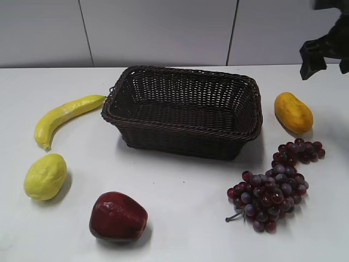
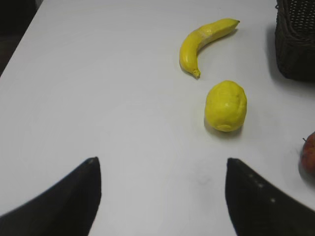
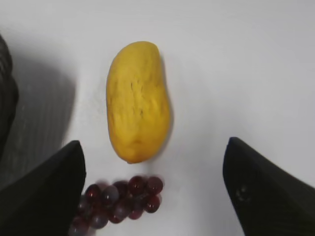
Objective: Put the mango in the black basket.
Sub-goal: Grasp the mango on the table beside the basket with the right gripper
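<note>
The orange-yellow mango lies on the white table to the right of the black basket, apart from it. It also shows in the right wrist view, lying lengthwise just ahead of my open, empty right gripper. In the exterior view the right gripper hangs above and behind the mango. The basket is empty. My left gripper is open and empty over bare table; it does not show in the exterior view.
A bunch of dark red grapes lies in front of the mango and shows under the right gripper. A banana, a yellow-green lemon and a red apple lie left of and in front of the basket.
</note>
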Available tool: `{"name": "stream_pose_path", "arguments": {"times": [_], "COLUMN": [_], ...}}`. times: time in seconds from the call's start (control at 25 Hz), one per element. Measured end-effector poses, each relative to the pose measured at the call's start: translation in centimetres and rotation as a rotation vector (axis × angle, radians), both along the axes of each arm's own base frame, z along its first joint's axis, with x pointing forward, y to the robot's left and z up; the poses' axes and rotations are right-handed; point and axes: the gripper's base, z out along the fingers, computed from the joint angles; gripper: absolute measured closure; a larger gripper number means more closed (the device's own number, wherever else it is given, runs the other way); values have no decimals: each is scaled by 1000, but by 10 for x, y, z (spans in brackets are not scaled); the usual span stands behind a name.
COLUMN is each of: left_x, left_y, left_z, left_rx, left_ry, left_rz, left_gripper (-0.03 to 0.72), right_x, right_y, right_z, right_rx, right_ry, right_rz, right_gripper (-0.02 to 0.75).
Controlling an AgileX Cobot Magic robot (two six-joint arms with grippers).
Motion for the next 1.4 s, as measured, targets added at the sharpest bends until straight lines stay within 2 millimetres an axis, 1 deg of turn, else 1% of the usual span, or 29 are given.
{"name": "stream_pose_path", "arguments": {"times": [0.12, 0.24, 0.36, 0.52, 0.84, 0.92, 1.0, 1.24, 1.32, 1.36, 1.4], "left_x": [0, 0, 0, 0, 0, 0, 0, 0, 0, 0, 0], "left_y": [0, 0, 0, 0, 0, 0, 0, 0, 0, 0, 0], "left_z": [0, 0, 0, 0, 0, 0, 0, 0, 0, 0, 0], "left_rx": [0, 0, 0, 0, 0, 0, 0, 0, 0, 0, 0], "left_ry": [0, 0, 0, 0, 0, 0, 0, 0, 0, 0, 0], "left_rz": [0, 0, 0, 0, 0, 0, 0, 0, 0, 0, 0], "left_gripper": [99, 99, 99, 99, 99, 99, 99, 99, 99, 99, 99], "right_x": [22, 35, 40, 42, 46, 47, 48, 48, 48, 48, 48], "right_y": [2, 3, 4, 8, 5, 6, 6, 6, 6, 5, 5], "right_z": [-14, -38, -65, -92, -119, -124, -123, -121, -114, -108, -97], "right_rx": [-3, -3, 5, 38, -1, 0, 1, 0, -2, -3, -2], "right_ry": [32, 80, 142, 207, 237, 237, 228, 238, 254, 257, 250], "right_rz": [-4, -6, -8, -15, 2, 3, 3, 2, -1, -3, -4], "right_gripper": [63, 63, 63, 66, 85, 115, 146, 146, 146, 146, 146]}}
